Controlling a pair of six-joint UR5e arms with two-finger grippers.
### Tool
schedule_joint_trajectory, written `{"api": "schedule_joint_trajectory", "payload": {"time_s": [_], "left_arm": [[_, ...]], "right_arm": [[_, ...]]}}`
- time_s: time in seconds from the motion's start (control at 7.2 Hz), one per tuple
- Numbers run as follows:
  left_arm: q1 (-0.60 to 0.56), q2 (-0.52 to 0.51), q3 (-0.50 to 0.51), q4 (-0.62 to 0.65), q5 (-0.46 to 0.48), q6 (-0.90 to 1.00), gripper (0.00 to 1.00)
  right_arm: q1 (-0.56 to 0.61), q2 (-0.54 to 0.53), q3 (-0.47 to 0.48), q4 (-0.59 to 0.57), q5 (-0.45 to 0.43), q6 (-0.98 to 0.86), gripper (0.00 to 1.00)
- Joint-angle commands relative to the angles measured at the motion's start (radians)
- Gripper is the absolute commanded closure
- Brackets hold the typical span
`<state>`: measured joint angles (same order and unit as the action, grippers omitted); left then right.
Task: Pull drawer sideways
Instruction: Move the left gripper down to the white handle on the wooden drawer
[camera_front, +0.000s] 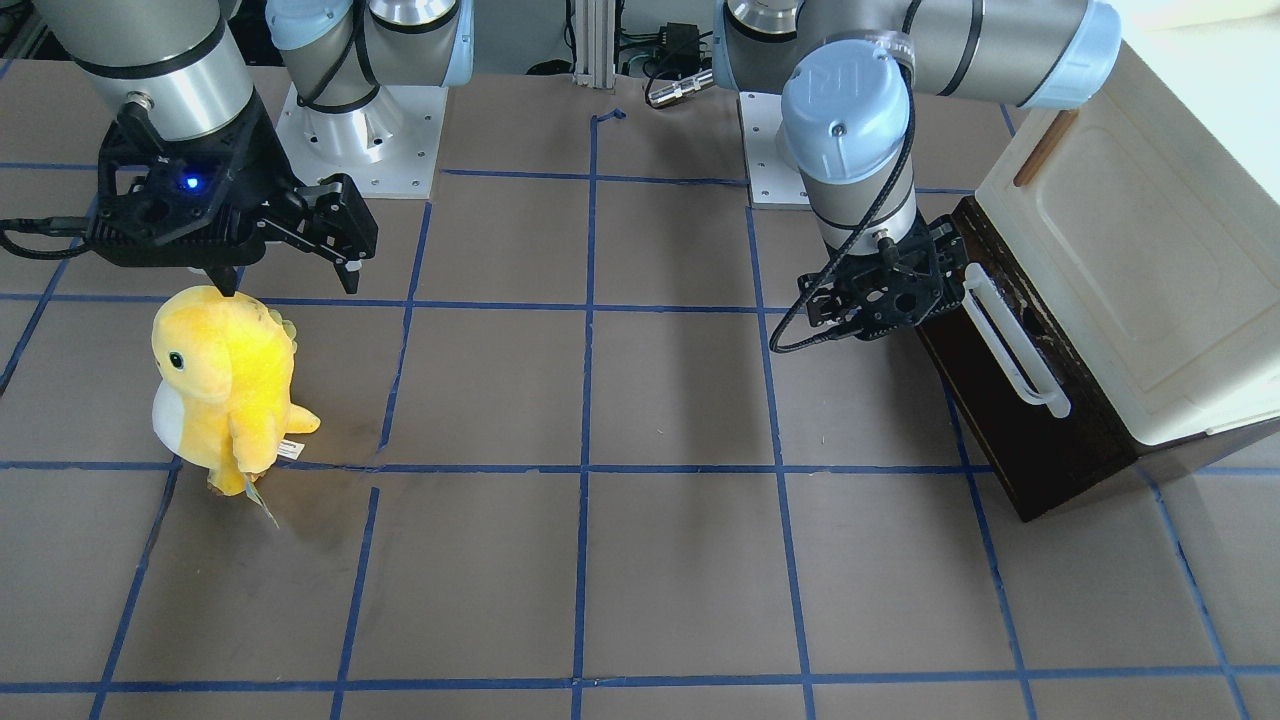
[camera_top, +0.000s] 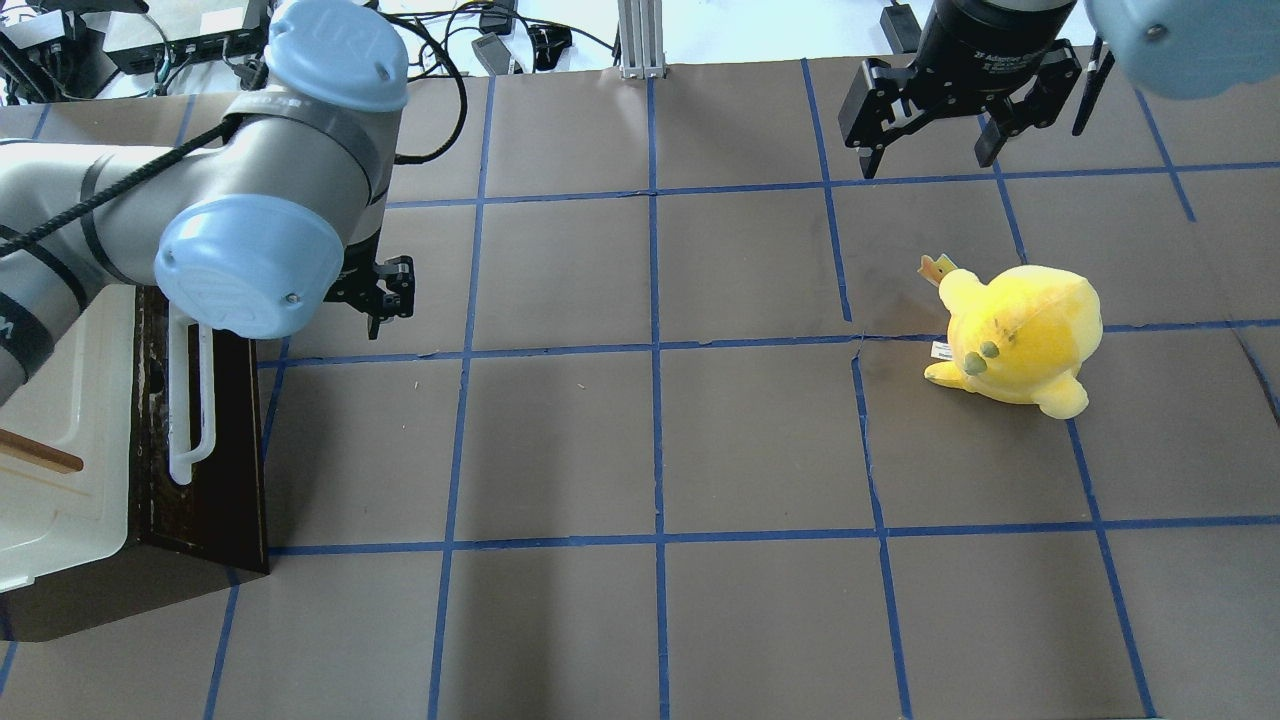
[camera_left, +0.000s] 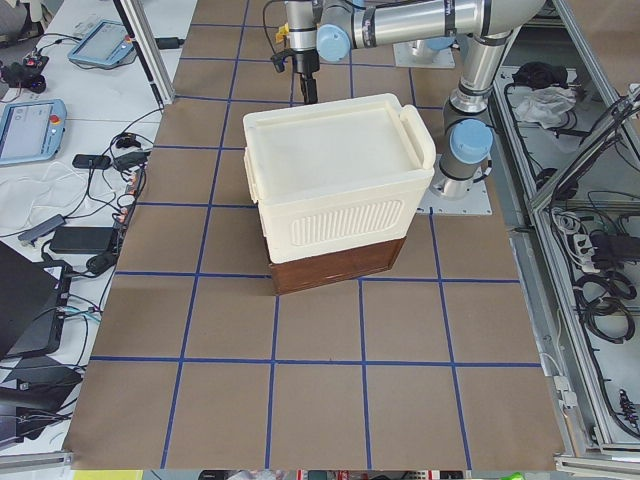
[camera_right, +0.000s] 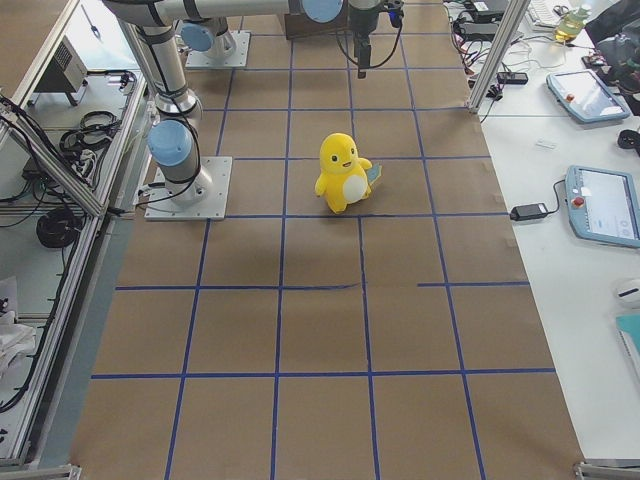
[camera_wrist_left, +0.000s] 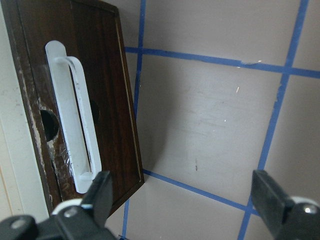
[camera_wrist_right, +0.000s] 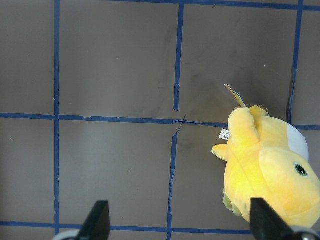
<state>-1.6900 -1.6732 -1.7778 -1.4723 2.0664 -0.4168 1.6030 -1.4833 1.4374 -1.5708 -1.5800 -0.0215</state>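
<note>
Drawer (camera_front: 1040, 450) at the counter (camera_front: 680, 400) edge on the robot's left side, under a cream-white cabinet (camera_front: 1130, 270). Dark brown front panel faces the middle of the counter and sits close against the cabinet body. Long white bar handle (camera_front: 1010, 345) runs along the panel. Left wrist view shows two round holes in the panel behind the bar and scuffed wood around them.

Left hand (camera_front: 940, 280) well above the counter, just beside the end of the bar handle nearest the robot's base. Fingers (camera_wrist_left: 100, 192) spread wide, holding nothing. In the left wrist view the bar lies just outside one finger, not between the two. Cannot tell whether that finger touches the handle or panel.

Right hand (camera_top: 925, 160) hangs above the counter on the robot's right side, well apart from the drawer. Fingers (camera_wrist_right: 97, 220) spread, nothing between them.

Yellow plush toy (camera_front: 225, 385) stands upright on the counter below and just forward of the right hand, white belly, paper tag at its back. Not touching the hand.

Small wooden handle (camera_front: 1045, 148) on the cabinet's top panel. Blue tape grid across the brown counter surface.
</note>
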Motion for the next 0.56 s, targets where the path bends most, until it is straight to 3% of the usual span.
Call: {"api": "schedule_joint_trajectory", "payload": {"time_s": [0.0, 0.42], "left_arm": [[0.000, -0.032, -0.093, 0.003, 0.122, -0.138, 0.00], [0.000, -0.101, -0.103, -0.012, 0.346, -0.140, 0.00]], "right_arm": [[0.000, 0.000, 0.000, 0.000, 0.000, 0.000, 0.00], [0.000, 0.000, 0.000, 0.000, 0.000, 0.000, 0.00]]}}
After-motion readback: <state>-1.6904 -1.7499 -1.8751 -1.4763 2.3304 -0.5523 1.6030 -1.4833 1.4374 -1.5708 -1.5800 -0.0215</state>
